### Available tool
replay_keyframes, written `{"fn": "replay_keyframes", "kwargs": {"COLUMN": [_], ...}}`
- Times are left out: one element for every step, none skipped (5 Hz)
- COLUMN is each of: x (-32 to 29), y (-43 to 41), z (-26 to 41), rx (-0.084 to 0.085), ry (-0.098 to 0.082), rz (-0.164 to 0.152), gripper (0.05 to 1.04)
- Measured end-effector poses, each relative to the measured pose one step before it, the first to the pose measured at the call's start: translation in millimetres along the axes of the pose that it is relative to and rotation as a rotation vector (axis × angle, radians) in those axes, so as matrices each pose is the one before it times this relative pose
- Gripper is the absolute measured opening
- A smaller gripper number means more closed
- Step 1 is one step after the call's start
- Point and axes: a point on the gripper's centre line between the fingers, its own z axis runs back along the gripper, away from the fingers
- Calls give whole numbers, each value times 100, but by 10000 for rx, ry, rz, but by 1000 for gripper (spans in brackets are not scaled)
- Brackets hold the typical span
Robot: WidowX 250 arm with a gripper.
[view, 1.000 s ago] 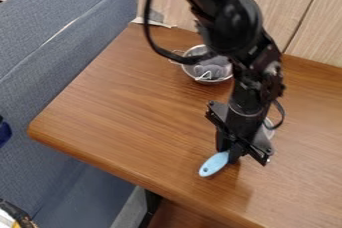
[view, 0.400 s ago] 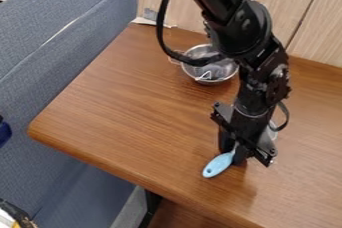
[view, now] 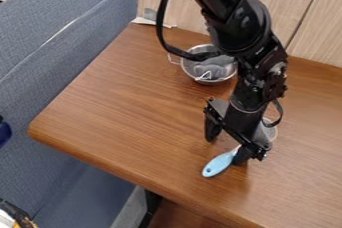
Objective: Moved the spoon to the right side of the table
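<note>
The brown wooden tabletop (view: 127, 117) carried the blue-handled spoon (view: 218, 165) at five o'clock in the view, its handle pointing toward seven; the gripper (view: 226, 150) hung beside it, spread wide, grasping nothing.

Brown wood-grain rectangular surface (view: 120, 112) with rounded corner; blue-grey fabric-covered bench (view: 60, 37) alongside. Pale wood-panelled wall (view: 314, 27) behind, dark vertical seam visible.

I'm looking at a brown wood-grain table (view: 120, 117); a metal bowl (view: 219, 78) is sitting near its far edge, and a blue-handled spoon (view: 217, 165) is lying closer to the near edge.
</note>
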Motion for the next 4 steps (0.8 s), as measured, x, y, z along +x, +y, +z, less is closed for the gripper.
{"fn": "replay_keyframes", "kwargs": {"x": [-396, 80, 0, 70], "y": [711, 252, 102, 844], "z": [918, 1856, 2163, 2474], "rx": [-224, -169, -51, -175], "ry": [-255, -637, -666, -958], "rz": [125, 85, -58, 116], "gripper": [1001, 1001, 1001, 1000]}}
